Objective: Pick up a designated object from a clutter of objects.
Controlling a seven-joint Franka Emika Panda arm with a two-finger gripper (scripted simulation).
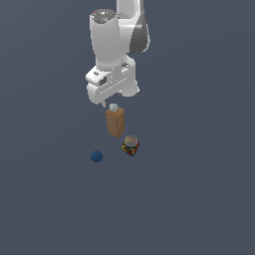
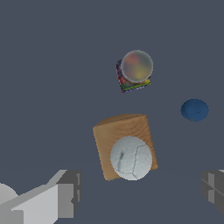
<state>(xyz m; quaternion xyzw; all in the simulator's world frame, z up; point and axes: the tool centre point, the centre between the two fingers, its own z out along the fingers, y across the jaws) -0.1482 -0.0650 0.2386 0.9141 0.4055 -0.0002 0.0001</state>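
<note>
The supporting surface (image 1: 199,199) is a plain, flat, dark slate-grey expanse filling both views. Resting directly on it: a tall tan-brown box (image 1: 115,124), upright, below the fingers (image 2: 65,192); a small multicoloured cube with a translucent ball on top, just beyond the box from the fingers; and a dark blue ball (image 1: 96,156), apart from both, farther from the fingers than the box.

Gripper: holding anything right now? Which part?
Nothing held. The gripper is open, fingers wide apart with the pale ball showing between them, untouched.
</note>
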